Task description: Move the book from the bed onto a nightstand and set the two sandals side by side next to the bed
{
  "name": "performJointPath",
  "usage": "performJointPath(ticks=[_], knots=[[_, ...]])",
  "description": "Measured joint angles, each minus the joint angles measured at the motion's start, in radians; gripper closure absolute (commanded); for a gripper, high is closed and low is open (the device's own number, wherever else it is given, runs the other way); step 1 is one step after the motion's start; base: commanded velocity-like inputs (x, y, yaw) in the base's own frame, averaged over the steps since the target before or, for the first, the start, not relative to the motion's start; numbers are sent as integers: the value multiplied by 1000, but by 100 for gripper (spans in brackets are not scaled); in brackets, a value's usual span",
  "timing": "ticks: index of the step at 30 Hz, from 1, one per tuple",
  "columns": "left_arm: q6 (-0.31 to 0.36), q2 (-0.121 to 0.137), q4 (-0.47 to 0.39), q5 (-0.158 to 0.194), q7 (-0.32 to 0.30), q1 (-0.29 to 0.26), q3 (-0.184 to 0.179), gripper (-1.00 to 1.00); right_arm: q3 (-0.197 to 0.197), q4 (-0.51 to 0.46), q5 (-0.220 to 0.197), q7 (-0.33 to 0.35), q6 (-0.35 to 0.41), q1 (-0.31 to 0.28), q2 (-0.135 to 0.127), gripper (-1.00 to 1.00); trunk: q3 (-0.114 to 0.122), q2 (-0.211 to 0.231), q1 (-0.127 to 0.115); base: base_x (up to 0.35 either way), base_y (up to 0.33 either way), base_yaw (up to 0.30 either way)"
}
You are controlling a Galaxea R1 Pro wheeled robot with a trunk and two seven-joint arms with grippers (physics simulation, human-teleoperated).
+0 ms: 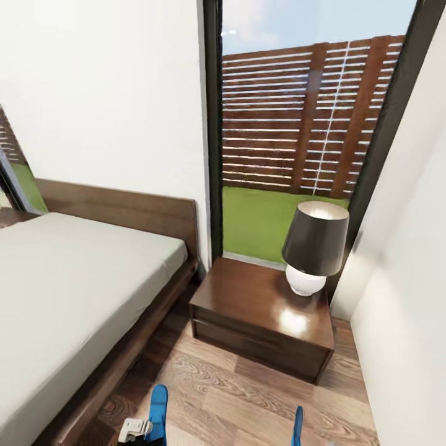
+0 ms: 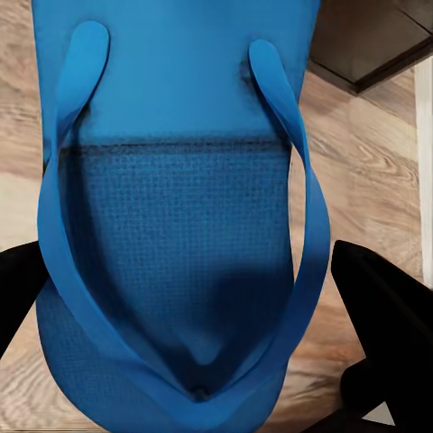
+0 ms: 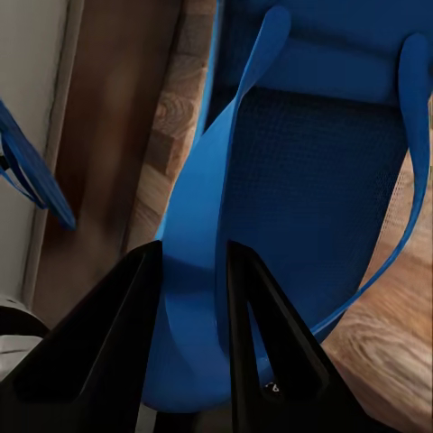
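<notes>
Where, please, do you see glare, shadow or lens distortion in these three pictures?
Head view: a bright glare patch on the nightstand top beside the lamp, and the window frame leans, bent by a wide lens. Left wrist view: a soft dark shadow on the sandal sole. Right wrist view: the near black fingers look slightly soft.

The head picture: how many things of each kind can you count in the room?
Bright blue flat flip-flop sandals: 2
Dark brown wooden bed with light grey mattress: 1
Dark brown wooden nightstands: 2
White-based lamp with dark shade: 1
Total: 6
</notes>
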Motion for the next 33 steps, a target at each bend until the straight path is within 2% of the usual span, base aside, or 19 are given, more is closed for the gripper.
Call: performJointPath(ticks=[8, 33], knots=[[0, 0, 0, 0, 0, 0, 0, 100, 0, 0, 0, 0, 0, 0, 0, 100, 0, 0, 0, 0, -117, 284], [0, -1, 0, 0, 0, 0, -1, 100, 0, 0, 0, 1, 0, 0, 0, 100, 0, 0, 0, 0, -2, 284]])
